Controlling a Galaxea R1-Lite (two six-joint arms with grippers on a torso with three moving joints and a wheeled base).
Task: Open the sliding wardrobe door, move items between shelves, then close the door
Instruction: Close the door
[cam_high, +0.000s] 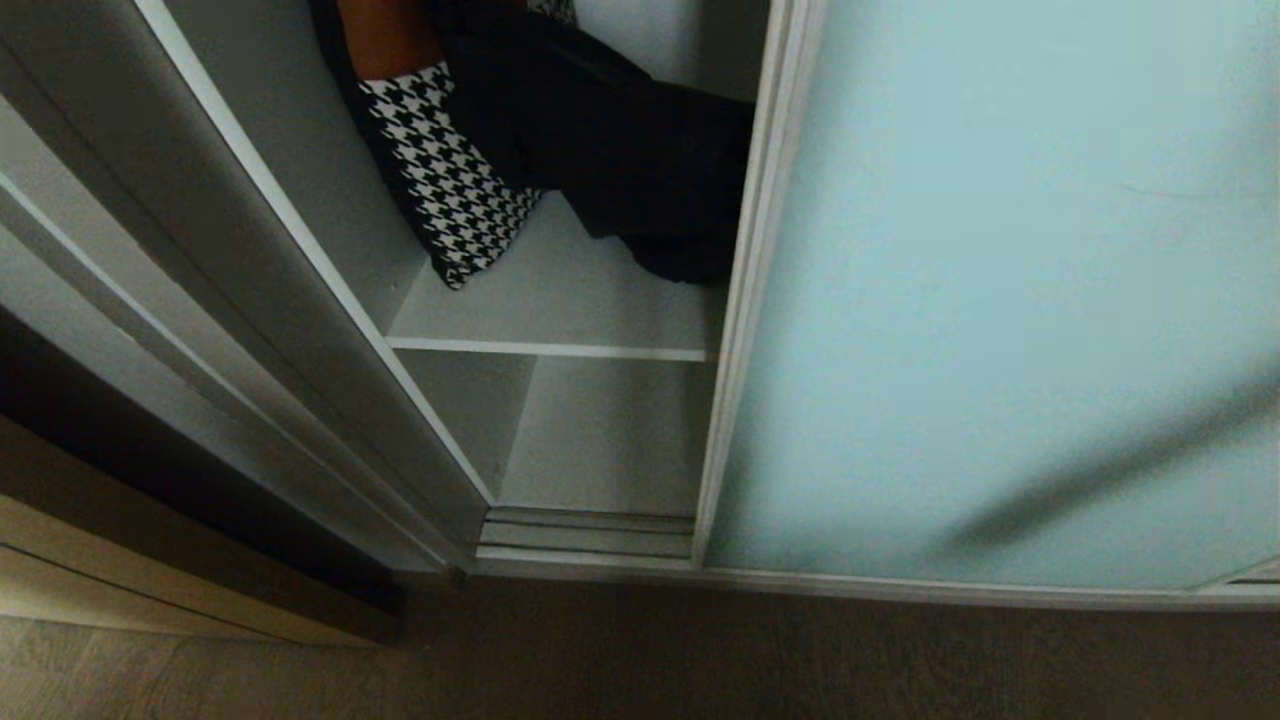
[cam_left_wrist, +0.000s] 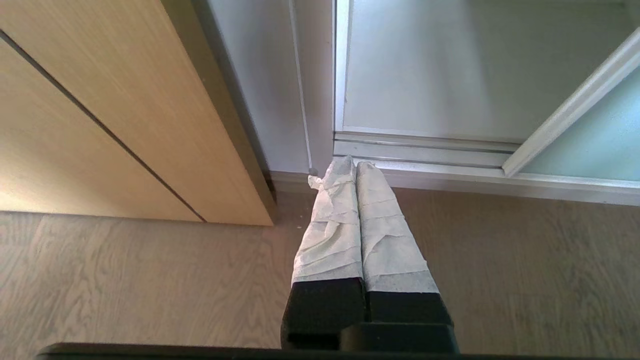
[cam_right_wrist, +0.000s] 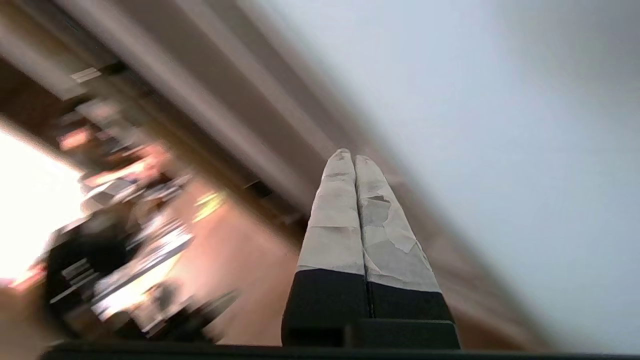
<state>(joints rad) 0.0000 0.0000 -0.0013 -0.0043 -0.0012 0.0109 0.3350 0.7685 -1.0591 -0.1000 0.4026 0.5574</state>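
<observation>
Partly open, sliding wardrobe door (cam_high: 1000, 300) at right, black bag (cam_high: 620, 140) and houndstooth piece (cam_high: 450, 180) on upper shelf (cam_high: 560, 300), left gripper (cam_left_wrist: 356, 167) fingers pressed together near floor (cam_left_wrist: 150, 280), right gripper (cam_right_wrist: 353, 159) fingers pressed together, empty.

Frosted glass door (cam_high: 1000, 300), matt shelves (cam_high: 560, 300), wood floor (cam_high: 640, 660)

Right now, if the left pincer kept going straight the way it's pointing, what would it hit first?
Probably the wardrobe's bottom track at the floor line: the shut left pincer points at the corner where that silver rail meets the grey side panel. Depth is unclear, so the wooden floor might come first.
</observation>
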